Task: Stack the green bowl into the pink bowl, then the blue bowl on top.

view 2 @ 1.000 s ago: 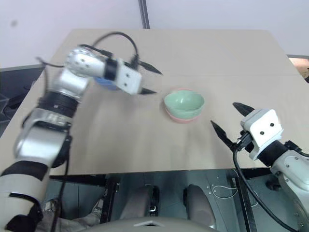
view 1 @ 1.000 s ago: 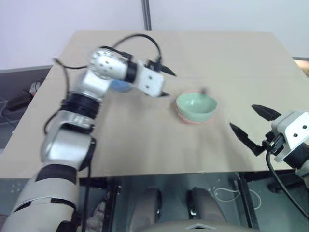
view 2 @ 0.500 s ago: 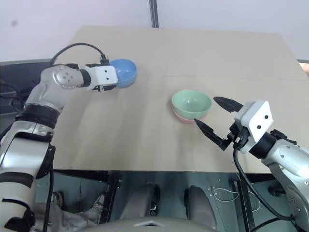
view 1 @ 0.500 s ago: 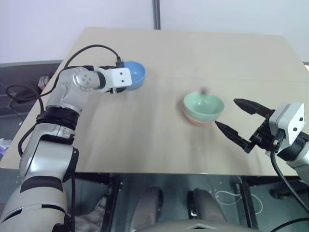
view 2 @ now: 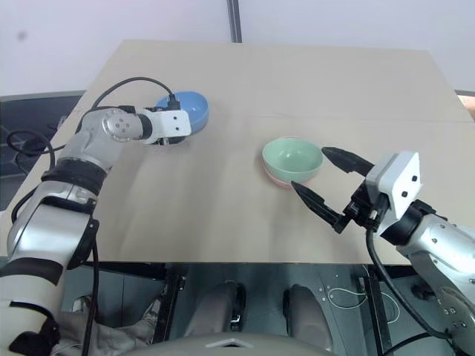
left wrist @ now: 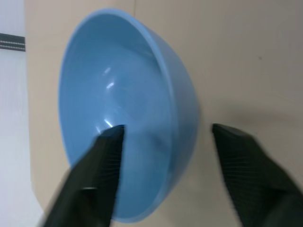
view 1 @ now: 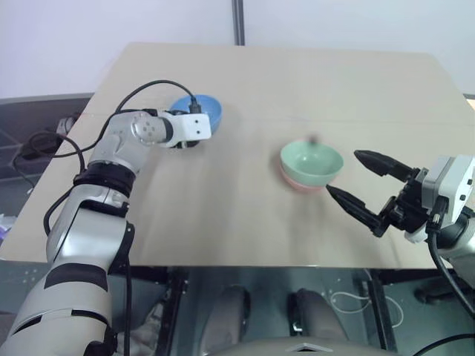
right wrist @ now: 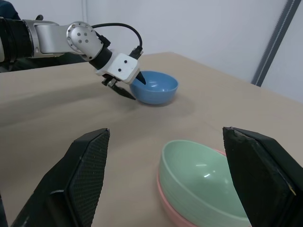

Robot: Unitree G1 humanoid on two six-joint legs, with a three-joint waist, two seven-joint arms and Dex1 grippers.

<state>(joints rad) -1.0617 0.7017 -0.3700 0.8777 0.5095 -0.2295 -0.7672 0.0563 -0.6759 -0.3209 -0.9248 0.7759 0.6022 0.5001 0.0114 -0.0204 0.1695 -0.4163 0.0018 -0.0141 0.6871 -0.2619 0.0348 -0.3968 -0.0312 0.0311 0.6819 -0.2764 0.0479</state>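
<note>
The left gripper [left wrist: 163, 156] has dropped onto the blue bowl [view 1: 200, 111] at upper left, fingers straddling its rim without clamping. The right gripper [view 1: 361, 182] stays spread beside the green bowl [view 1: 312, 160], nested in the pink bowl [view 1: 300, 183] at centre.

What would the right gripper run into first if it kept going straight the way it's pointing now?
Most likely the small round mint-green bowl, nested in the salmon-pink bowl. It lies just ahead of the open right gripper, between the lines of its two fingers. Height is hard to judge, so the gripper might skim over the rim.
</note>
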